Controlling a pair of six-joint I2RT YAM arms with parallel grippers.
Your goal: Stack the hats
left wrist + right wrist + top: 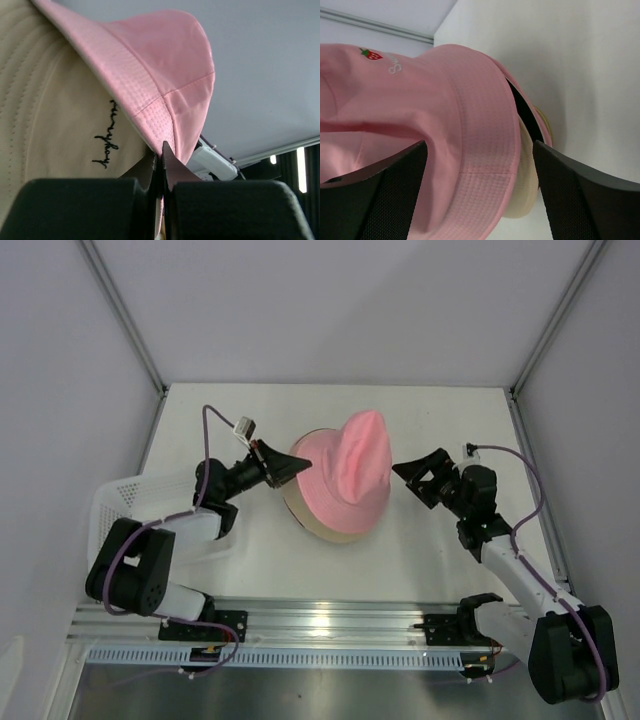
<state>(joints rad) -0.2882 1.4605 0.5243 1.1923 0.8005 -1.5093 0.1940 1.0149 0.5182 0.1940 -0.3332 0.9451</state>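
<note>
**A:** Status, top view?

**B:** My left gripper [290, 466] is pinched shut on the brim of the pink hat [345, 475]. The hat is dead ahead of the jaws, sitting on the beige hat [322, 525]. The crown is peaked up, and I judge that's from me holding the brim lifted to square it on the stack. The left arm reaches high over the white basket [120, 495], forearm angled in. My right gripper [408, 476] is spread wide, just short of the opposite brim, elbow bent, wrist turned inward.

**A:** Left wrist?

**B:** Jaws closed with pink fabric clamped between them. The beige brim is to their left, with black script [106, 137] on it.

**A:** Right wrist?

**B:** Nothing gripped. The pink brim sits between the spread jaws. A black hat [525, 112] edge is sandwiched under it, beige lowest. I'd say the stack is three deep.
</note>
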